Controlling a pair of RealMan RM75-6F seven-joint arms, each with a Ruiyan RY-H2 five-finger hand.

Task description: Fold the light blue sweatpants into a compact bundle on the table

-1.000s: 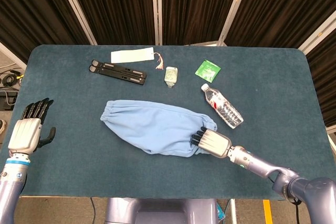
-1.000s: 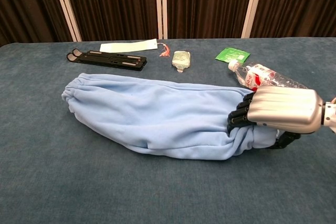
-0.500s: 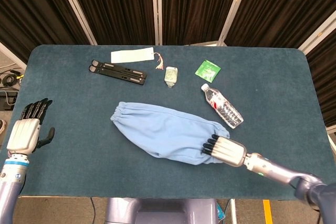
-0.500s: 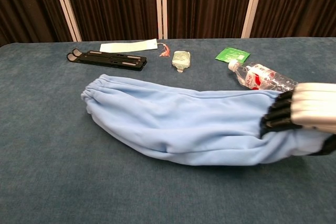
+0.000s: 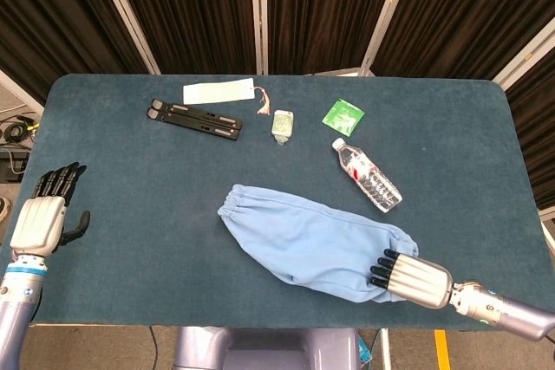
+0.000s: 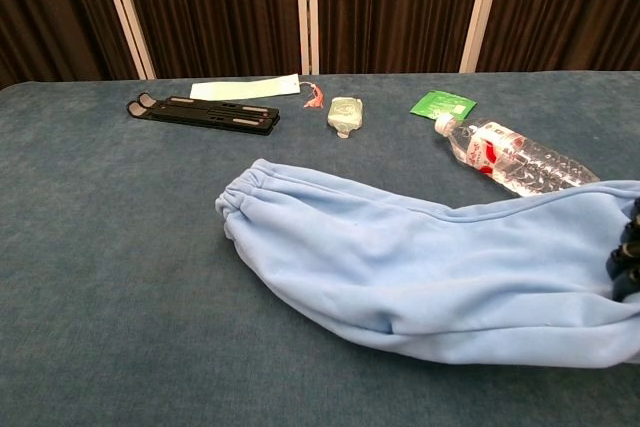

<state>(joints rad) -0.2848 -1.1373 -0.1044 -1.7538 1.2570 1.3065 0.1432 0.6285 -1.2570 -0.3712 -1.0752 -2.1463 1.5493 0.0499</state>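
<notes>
— From the head view, where do the pants lie?

— The light blue sweatpants (image 5: pixel 316 244) run as one long strip on the table (image 5: pixel 451 127), cuff toward ten o'clock, the other end toward four o'clock near the front edge. My right hand (image 5: pixel 412 279) sits on that four-o'clock end, fingers curled into the cloth, gripping it. My left hand (image 5: pixel 48 214) hangs off at nine o'clock, well apart, fingers straight and spread, holding nothing. The water bottle (image 5: pixel 367 175) lies near the pants at one o'clock, not touching as far as I can tell.

— And the chest view?

— The sweatpants (image 6: pixel 430 267) fill the near right, the gathered cuff at ten o'clock. Only my right hand's dark fingertips (image 6: pixel 627 252) show at the three o'clock edge, against the fabric.

— How will it handle?

— Soft, light, limp fleece, I judge; it sags and drags on the felt-like table. I'd take the elastic cuff with my left hand, since the gathered edge offers a firmer pinch, and fold it toward my right.
</notes>
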